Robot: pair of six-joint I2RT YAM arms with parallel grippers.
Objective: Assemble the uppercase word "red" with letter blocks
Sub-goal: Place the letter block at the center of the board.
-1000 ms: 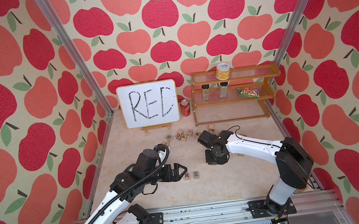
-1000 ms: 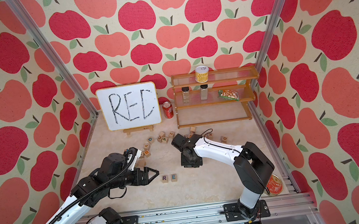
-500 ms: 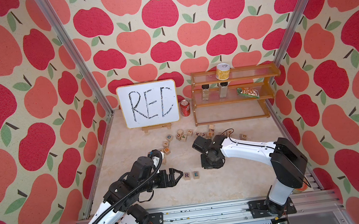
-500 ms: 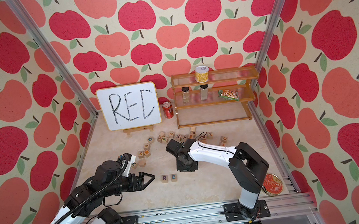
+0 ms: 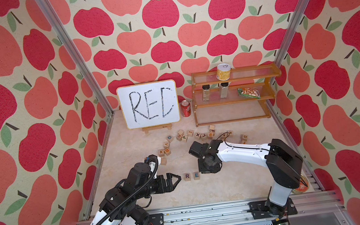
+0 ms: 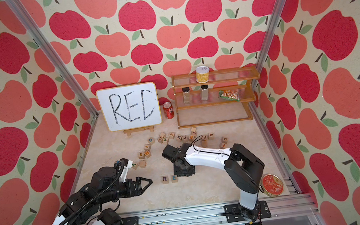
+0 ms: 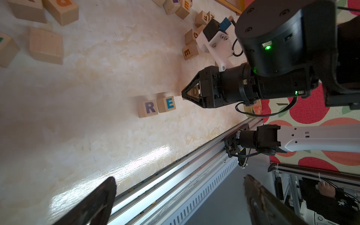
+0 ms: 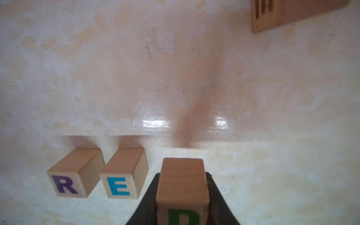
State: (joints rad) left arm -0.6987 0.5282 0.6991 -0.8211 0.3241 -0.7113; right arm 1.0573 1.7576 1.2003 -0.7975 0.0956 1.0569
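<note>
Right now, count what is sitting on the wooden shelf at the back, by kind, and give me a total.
Yellow can: 1
Clear jars: 2
Snack bag: 1
Total: 4

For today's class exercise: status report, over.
Left tool open, empty. Right tool shut on pale wooden green-D cube, beside blue-E wooden cube. Nothing blocking.

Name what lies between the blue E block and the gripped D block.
Bare tabletop and one finger of the right gripper clamping D block, shown in the right wrist view.
</note>
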